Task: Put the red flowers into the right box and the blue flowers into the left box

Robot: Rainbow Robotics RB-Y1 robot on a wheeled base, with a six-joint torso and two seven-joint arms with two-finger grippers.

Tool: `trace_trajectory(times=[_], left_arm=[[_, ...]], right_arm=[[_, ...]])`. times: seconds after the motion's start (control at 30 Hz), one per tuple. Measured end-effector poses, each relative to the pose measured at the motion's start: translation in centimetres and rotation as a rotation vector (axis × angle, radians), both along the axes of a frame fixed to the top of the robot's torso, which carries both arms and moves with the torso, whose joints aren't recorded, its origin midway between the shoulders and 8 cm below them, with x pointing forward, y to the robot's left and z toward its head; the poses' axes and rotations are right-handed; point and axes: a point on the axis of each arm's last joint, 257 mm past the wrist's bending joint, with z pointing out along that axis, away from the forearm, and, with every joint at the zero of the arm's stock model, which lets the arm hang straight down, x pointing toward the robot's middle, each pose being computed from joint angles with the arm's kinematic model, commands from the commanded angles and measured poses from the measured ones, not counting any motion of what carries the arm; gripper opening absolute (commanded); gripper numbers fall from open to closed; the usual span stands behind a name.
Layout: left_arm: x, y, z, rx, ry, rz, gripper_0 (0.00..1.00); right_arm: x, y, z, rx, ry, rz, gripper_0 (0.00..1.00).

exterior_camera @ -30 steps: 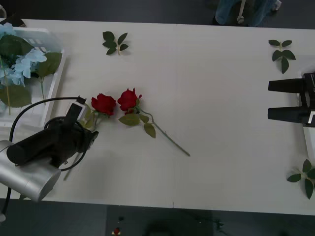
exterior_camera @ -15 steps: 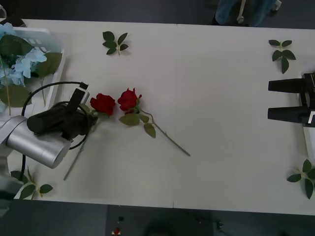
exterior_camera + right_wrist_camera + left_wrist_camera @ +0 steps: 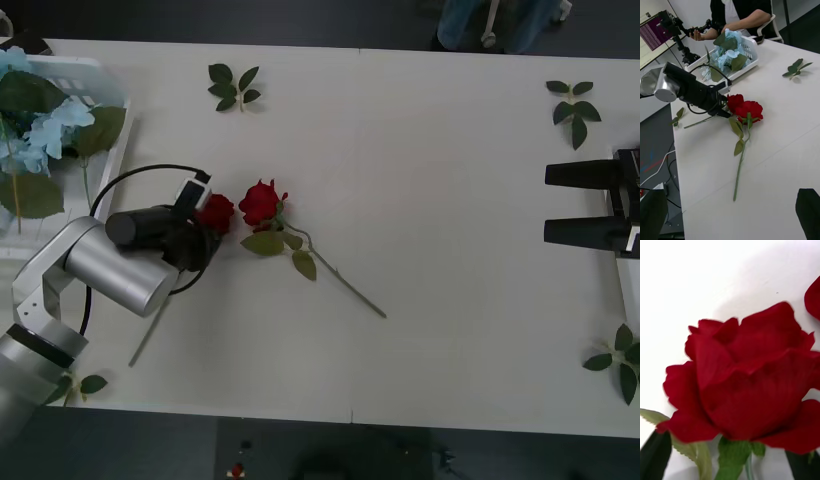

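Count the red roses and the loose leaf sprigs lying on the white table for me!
Deep-red fabric roses on thin green stems: 2
Loose green leaf sprigs without blooms: 4
Total: 6

Left gripper (image 3: 205, 222) at red flowers (image 3: 262, 201)

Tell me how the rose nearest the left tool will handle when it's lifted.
Probably light and floppy: the rose by the left tool carries a full bloom on a long thin stem, so the free end may droop. It seems unlikely to roll, since leaves stick out sideways. Its bloom almost touches the second rose, which might get nudged.
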Motion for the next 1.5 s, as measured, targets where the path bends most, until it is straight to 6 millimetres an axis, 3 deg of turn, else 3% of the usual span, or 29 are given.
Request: trace_trajectory(times=[0.07, 0.37, 0.53, 0.67, 0.93, 1.03, 1.27, 1.4, 1.5], left_arm=[[0.0, -0.5, -0.1, -0.010, 0.003, -0.002, 0.00], [-0.2, -1.4, -0.7, -0.031, 0.017, -0.003, 0.00], [-0.8, -3.3, -0.3, -0.118, 0.035, -0.020, 0.00], [-2.5, -4.3, 2.8, -0.227, 0.038, -0.027, 0.00], [-7.4, -2.6, 11.2, -0.401, -0.009, -0.016, 0.00], [-9.0, -3.3, 13.9, -0.483, -0.034, -0.044, 0.00], [-10.4, -9.3, 17.8, -0.735, -0.013, -0.166, 0.00], [-9.5, -14.0, 21.4, -0.943, 0.001, -0.262, 0.00], [-8.9, -17.1, 23.7, -0.996, -0.055, -0.398, 0.00]], right_arm=[[0.0, 0.0, 0.0, 0.000, 0.000, 0.000, 1.00], [0.0, 0.0, 0.0, 0.000, 0.000, 0.000, 1.00], [0.0, 0.0, 0.0, 0.000, 0.000, 0.000, 1.00], [0.0, 0.0, 0.0, 0.000, 0.000, 0.000, 1.00], [0.0, 0.0, 0.0, 0.000, 0.000, 0.000, 1.00], [0.0, 0.0, 0.0, 0.000, 0.000, 0.000, 1.00], [0.0, 0.0, 0.0, 0.000, 0.000, 0.000, 1.00], [0.0, 0.0, 0.0, 0.000, 0.000, 0.000, 1.00], [0.0, 0.0, 0.0, 0.000, 0.000, 0.000, 1.00]])
